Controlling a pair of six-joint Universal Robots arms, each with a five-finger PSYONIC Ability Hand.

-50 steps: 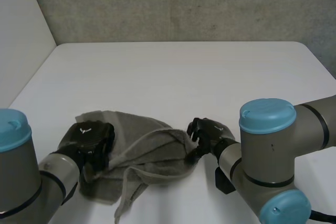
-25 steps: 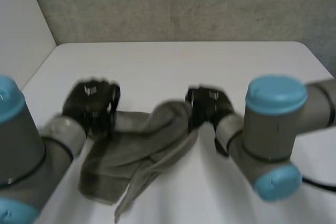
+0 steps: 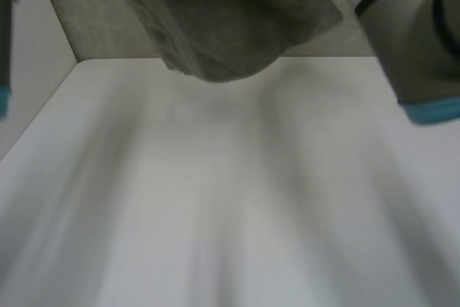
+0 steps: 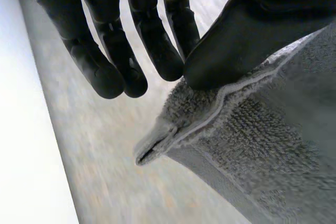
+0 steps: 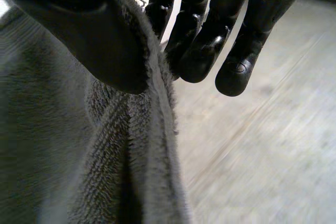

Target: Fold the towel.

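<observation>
The grey towel (image 3: 223, 19) hangs high above the white table (image 3: 230, 199) in the head view, lifted clear of it. In the left wrist view my left hand (image 4: 247, 35) pinches a hemmed corner of the towel (image 4: 236, 135) between thumb and fingers. In the right wrist view my right hand (image 5: 79, 30) pinches an edge of the towel (image 5: 79, 156) between its thumb and fingers, and the cloth hangs down below the grip. My right arm (image 3: 410, 26) shows beside the towel in the head view.
A grey wall (image 3: 86, 26) rises behind the table, and a white side wall (image 3: 29, 70) stands to the left.
Both hands have risen fast from the table with the towel, which now hangs high in the air. The right hand closed on the cloth during the lift.
</observation>
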